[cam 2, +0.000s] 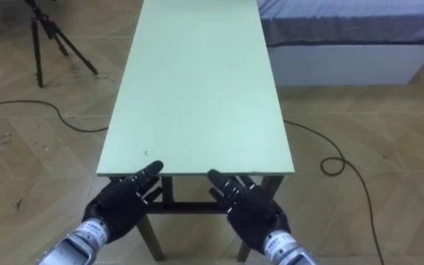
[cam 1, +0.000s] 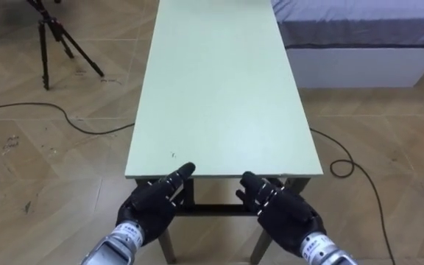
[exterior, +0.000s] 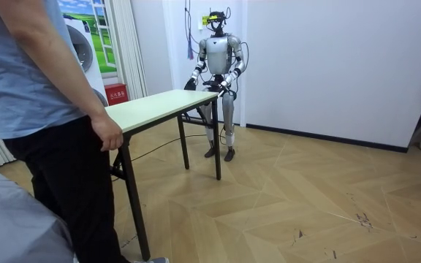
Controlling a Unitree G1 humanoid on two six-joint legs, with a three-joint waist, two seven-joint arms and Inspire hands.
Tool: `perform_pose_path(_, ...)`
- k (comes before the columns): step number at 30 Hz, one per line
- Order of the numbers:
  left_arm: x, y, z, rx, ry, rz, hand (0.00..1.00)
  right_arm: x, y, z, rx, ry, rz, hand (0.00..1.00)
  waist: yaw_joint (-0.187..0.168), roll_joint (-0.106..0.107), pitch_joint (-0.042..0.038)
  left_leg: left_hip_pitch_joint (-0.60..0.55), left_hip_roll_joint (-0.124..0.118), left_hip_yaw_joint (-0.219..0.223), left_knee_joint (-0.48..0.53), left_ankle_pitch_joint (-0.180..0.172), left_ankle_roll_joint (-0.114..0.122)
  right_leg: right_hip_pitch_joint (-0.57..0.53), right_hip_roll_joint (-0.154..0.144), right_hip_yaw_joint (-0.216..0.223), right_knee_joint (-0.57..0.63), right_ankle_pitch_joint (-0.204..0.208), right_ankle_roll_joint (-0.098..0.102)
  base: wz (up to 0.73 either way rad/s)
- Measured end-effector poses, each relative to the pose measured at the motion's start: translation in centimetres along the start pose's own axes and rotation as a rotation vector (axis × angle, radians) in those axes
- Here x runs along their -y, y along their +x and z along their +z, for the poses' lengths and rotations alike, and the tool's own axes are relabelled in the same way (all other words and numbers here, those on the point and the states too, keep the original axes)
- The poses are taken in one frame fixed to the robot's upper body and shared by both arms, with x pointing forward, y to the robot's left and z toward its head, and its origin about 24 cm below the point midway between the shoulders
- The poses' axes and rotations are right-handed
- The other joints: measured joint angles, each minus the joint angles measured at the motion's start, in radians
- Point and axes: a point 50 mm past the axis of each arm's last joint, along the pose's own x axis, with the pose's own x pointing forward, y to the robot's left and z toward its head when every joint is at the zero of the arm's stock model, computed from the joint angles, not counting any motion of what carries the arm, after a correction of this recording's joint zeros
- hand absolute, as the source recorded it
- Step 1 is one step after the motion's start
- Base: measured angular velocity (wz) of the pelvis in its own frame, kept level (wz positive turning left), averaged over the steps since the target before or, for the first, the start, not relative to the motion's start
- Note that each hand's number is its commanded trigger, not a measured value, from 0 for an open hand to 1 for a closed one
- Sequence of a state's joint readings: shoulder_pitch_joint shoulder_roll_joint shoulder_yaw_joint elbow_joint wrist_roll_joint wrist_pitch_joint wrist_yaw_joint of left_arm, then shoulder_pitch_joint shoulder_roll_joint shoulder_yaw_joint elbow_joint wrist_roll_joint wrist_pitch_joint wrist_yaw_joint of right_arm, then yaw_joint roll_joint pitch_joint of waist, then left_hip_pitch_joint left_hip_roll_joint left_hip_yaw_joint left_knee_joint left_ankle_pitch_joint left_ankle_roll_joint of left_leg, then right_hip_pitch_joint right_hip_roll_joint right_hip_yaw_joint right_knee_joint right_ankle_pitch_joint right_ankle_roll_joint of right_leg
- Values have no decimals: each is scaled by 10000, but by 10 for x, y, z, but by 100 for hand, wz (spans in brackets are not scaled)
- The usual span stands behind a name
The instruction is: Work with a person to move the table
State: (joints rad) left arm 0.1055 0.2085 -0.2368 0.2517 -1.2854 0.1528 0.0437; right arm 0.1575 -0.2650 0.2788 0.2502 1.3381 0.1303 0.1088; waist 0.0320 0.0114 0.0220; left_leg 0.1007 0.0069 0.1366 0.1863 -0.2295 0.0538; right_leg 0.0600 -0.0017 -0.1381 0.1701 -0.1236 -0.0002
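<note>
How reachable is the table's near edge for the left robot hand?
Probably yes: the left robot hand sits right at the table's near edge, one fingertip overlapping it, nothing between.

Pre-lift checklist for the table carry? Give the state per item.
1. Placement of left robot hand at the near edge of the pale green rectangular table: ok.
2. Placement of right robot hand at the same edge: ok.
3. Both grips closed on that edge: not yet.
4. Partner ready, person's hand on the far end: ok.
5. Clearance to black tripod on the robot's left, apart from the table: ok.
6. Gap to white bed with grey cover on the right: cannot tell.
</note>
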Motion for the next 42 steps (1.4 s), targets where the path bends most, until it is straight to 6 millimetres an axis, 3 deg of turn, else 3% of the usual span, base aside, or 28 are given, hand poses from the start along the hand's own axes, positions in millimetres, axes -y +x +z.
perform_pose_path(11,2,1,0,-33,-174,356,0,-4,7,6,544,1241,-614,0,42,89,-65,-4,27,7,-10,15,-27,-94,30,-14,4,7,-11,-1)
perform_pose_path(19,6,3,-2,160,-1559,396,0,-8,10,5,764,2063,-582,0,10,232,-94,-23,24,-1,-7,15,-27,-89,26,-21,1,20,-32,0)
perform_pose_path(24,8,4,-2,200,-2010,412,0,-9,10,6,830,2286,-520,0,-3,317,-91,-19,24,-1,-6,15,-27,-89,29,-21,1,20,-32,0)
perform_pose_path(42,9,4,-1,333,-2945,309,0,-13,13,1,1070,2675,-484,0,-64,269,-58,-29,23,-18,-18,15,-27,-95,35,-14,18,19,-32,0)
